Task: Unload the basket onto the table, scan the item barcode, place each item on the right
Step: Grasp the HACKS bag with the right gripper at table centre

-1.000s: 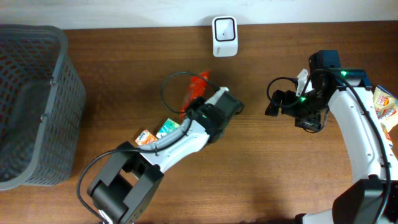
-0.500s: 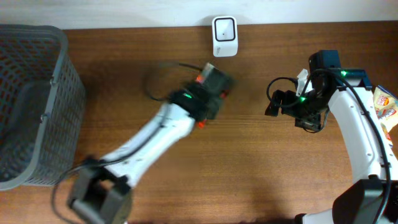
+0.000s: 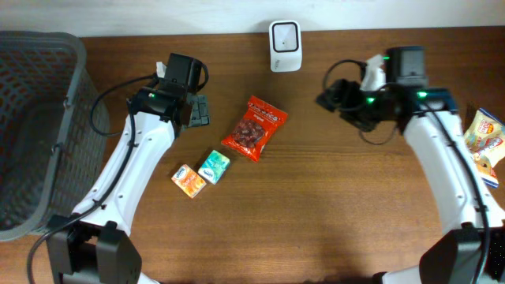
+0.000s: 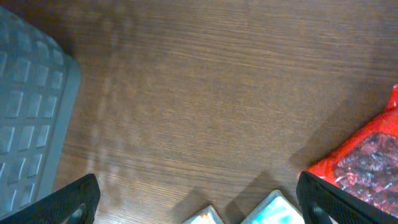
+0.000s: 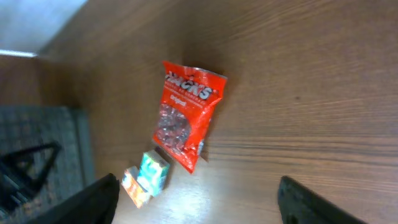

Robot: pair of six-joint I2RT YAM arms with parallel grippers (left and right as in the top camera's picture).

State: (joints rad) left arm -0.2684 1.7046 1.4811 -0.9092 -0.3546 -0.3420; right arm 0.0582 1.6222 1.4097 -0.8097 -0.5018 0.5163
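Observation:
The item, a red snack bag [image 3: 254,128], lies flat on the table below the white barcode scanner [image 3: 284,46]. My left gripper [image 3: 198,110] hovers to the bag's left, open and holding nothing; in the left wrist view the teal and orange boxes show between the fingers, with the bag [image 4: 370,165] beside its right finger. To the right of the scanner my right gripper [image 3: 332,99] is open and empty. Its wrist view shows the bag [image 5: 186,115] ahead of the gripper [image 5: 199,208], untouched.
A teal box [image 3: 214,166] and an orange box [image 3: 188,181] lie just below and left of the bag. A grey mesh basket [image 3: 39,134] fills the left edge. More snack packs [image 3: 485,142] sit at the right edge.
My left gripper opened, let go of the red bag and swung back left towards the basket. The bag now lies on the table. My right arm moved up and left towards the scanner.

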